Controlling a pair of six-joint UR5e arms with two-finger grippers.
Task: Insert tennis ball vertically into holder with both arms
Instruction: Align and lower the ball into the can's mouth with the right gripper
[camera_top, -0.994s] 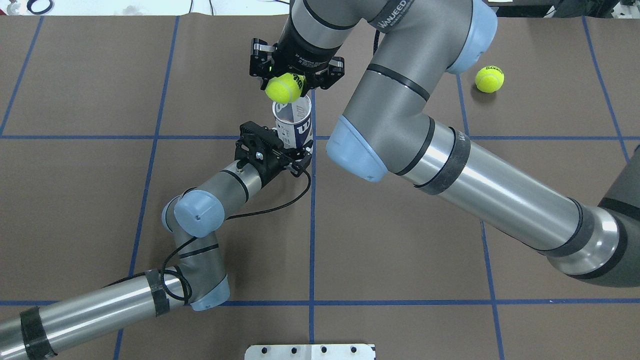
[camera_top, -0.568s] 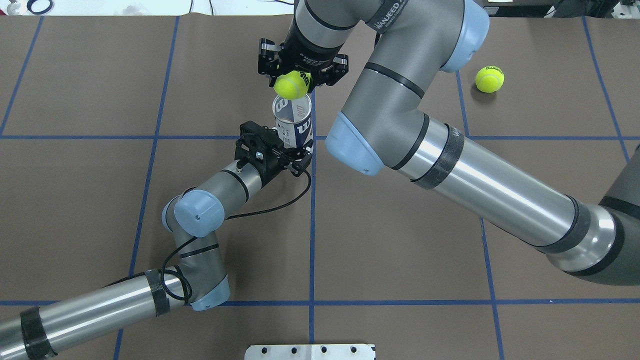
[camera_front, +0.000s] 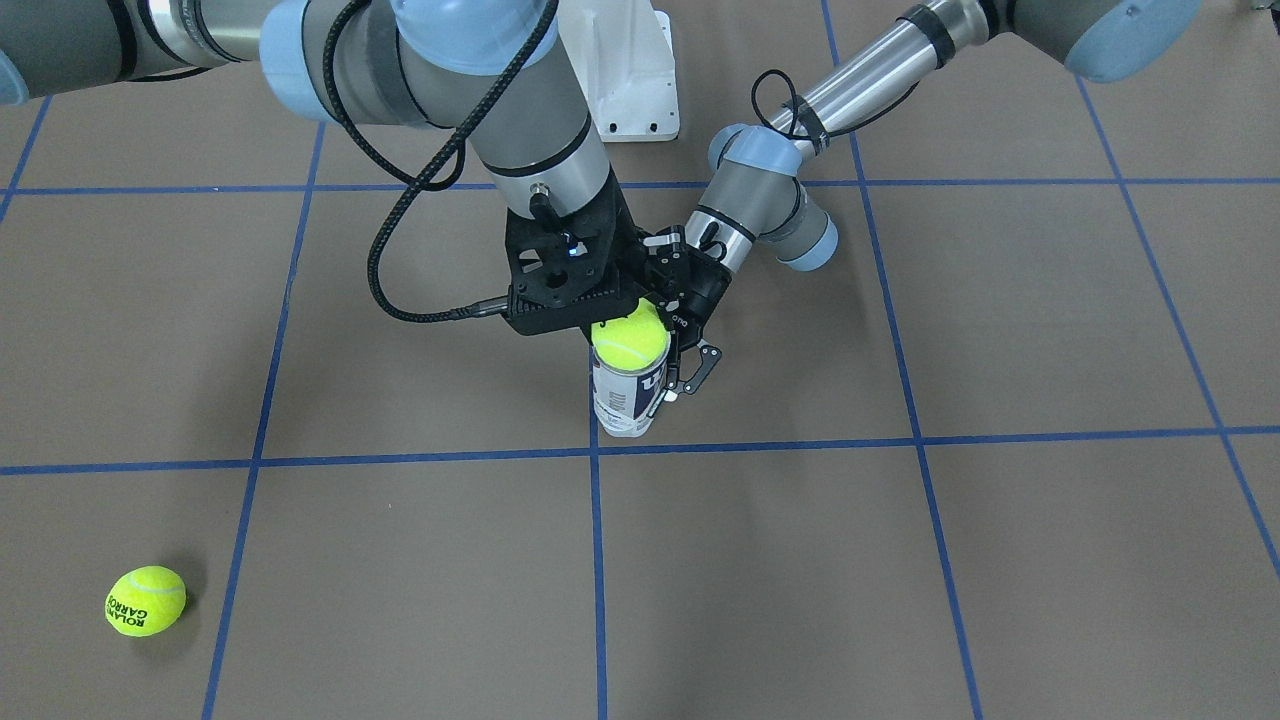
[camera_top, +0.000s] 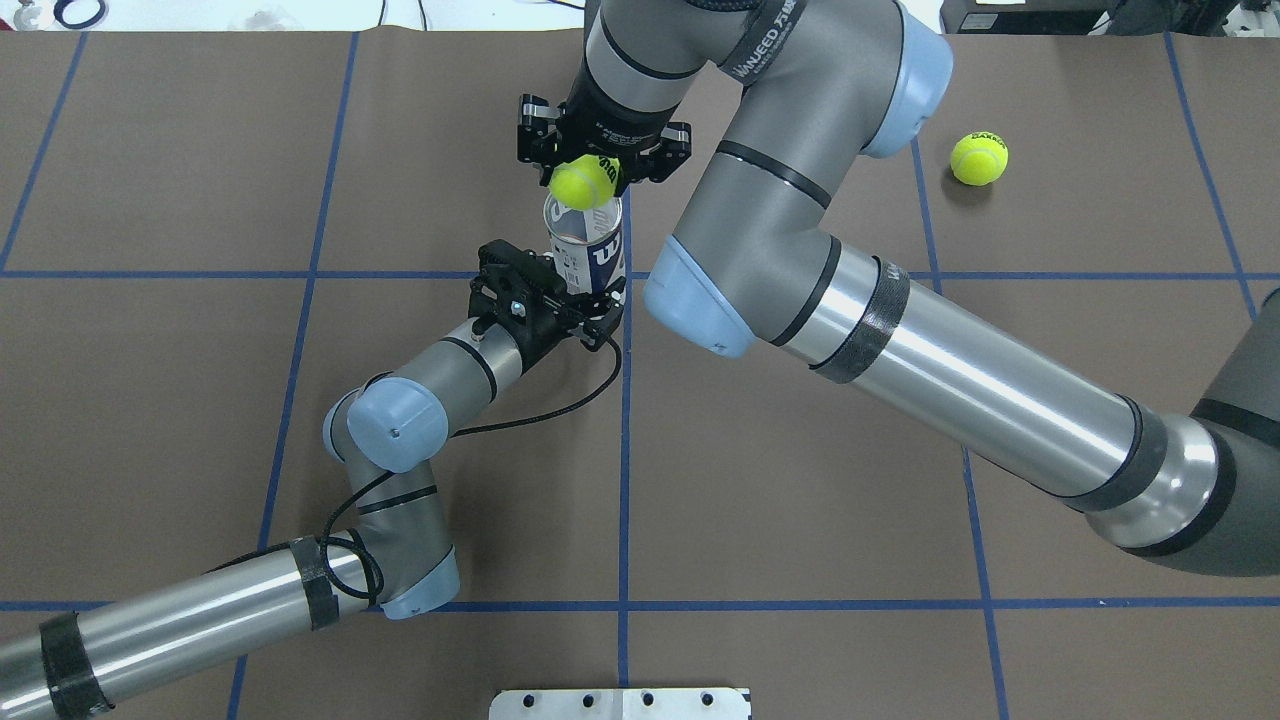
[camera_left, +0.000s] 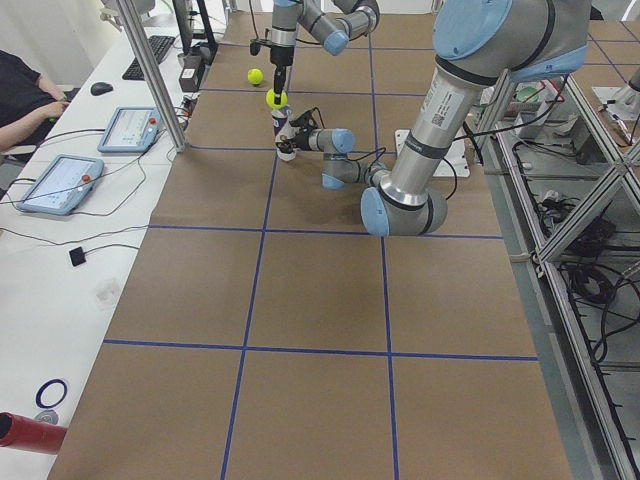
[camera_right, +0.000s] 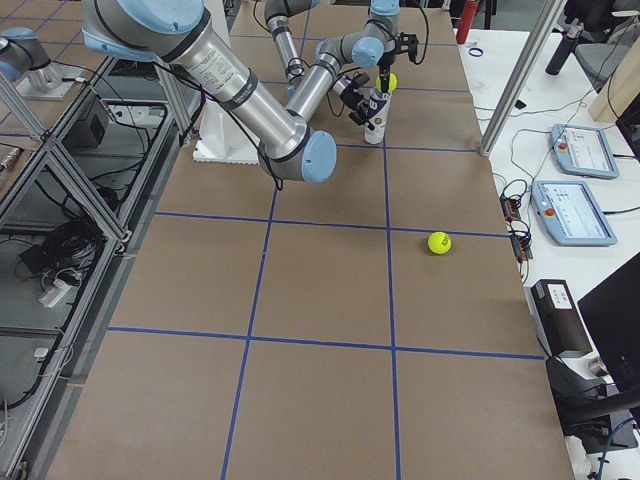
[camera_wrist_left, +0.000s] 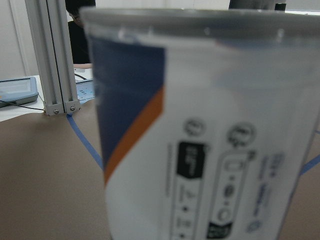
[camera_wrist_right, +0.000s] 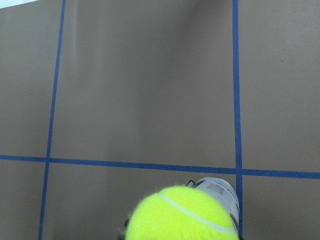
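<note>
The holder (camera_top: 588, 252), a clear tube with a white and navy label, stands upright near the table's middle. My left gripper (camera_top: 592, 294) is shut on its lower part from the side. It also shows in the front view (camera_front: 682, 368). The label fills the left wrist view (camera_wrist_left: 210, 140). My right gripper (camera_top: 584, 172) points down and is shut on a yellow-green tennis ball (camera_top: 583, 183). The ball (camera_front: 630, 340) sits right at the holder's open mouth (camera_front: 625, 398). The right wrist view shows the ball (camera_wrist_right: 182, 215) over the holder (camera_wrist_right: 221, 192).
A second tennis ball (camera_top: 978, 158) lies loose on the brown mat at the far right, also in the front view (camera_front: 146, 600). The white pedestal base (camera_top: 620, 703) is at the near edge. Blue tape lines cross the mat. Operators' tablets (camera_left: 128, 128) lie beyond the table's far edge.
My right gripper has shifted slightly right and lowered with the ball, bringing it down to the holder's mouth. The left arm and the holder have not moved.
</note>
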